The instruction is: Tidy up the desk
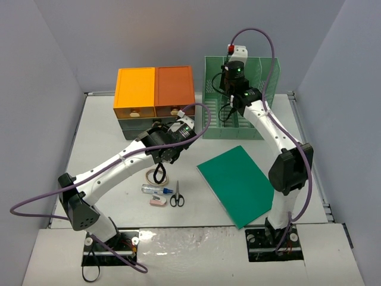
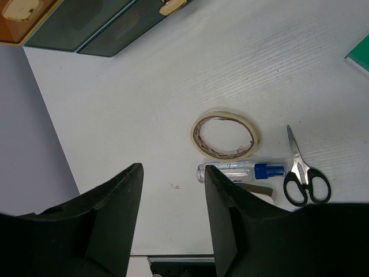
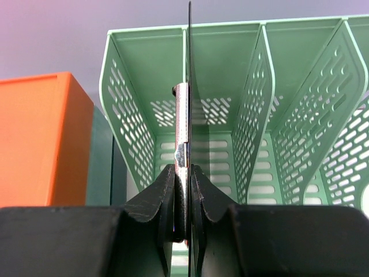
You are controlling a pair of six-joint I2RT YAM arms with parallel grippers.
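Observation:
On the off-white desk lie a roll of tape, a clear bottle with a blue cap, black-handled scissors and a green folder. My left gripper hangs open above the desk, just behind the bottle and the tape, with nothing between its fingers. At the back, my right gripper is shut on a thin board with a metal clip. The board is seen edge-on and stands upright at the leftmost slots of the green file rack.
A drawer unit with a yellow and orange top stands at the back, left of the file rack. A small pink and white block lies by the scissors. Grey walls close in both sides.

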